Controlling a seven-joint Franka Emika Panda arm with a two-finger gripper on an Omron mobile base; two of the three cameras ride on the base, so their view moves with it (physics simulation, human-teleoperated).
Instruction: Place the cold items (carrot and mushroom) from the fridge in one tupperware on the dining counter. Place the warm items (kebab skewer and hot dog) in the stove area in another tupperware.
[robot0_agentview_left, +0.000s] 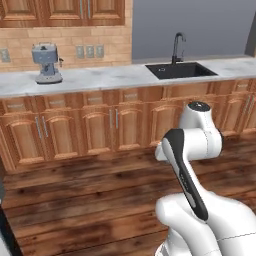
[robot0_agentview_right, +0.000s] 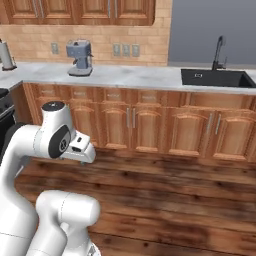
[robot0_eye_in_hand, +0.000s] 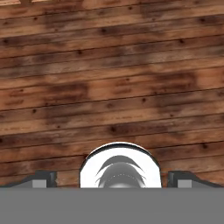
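Hanging folded over the wooden floor (robot0_eye_in_hand: 109, 78) in front of the sink (robot0_agentview_left: 181, 70), pincer (robot0_eye_in_hand: 112, 179) spreading wide and gripping nothing, pointing down at bare planks; sink basin showing nothing inside.

Left base cam sits behind white arm (robot0_agentview_left: 200, 200), arm at lower right of pic, facing fwd and slightly down across dark wood plank floor (robot0_agentview_left: 75, 210) to run of warm wood cabinets (robot0_agentview_left: 100, 130) under pale marbled countertop (robot0_agentview_left: 100, 77). Right base cam mirrors this, arm at lower left. Both share black inset sink (robot0_agentview_right: 217, 78) w/ black tap, grey-blue coffee machine (robot0_agentview_right: 80, 57), cabinet fronts, floor. Hand cam looks straight down, high above the plank floor.
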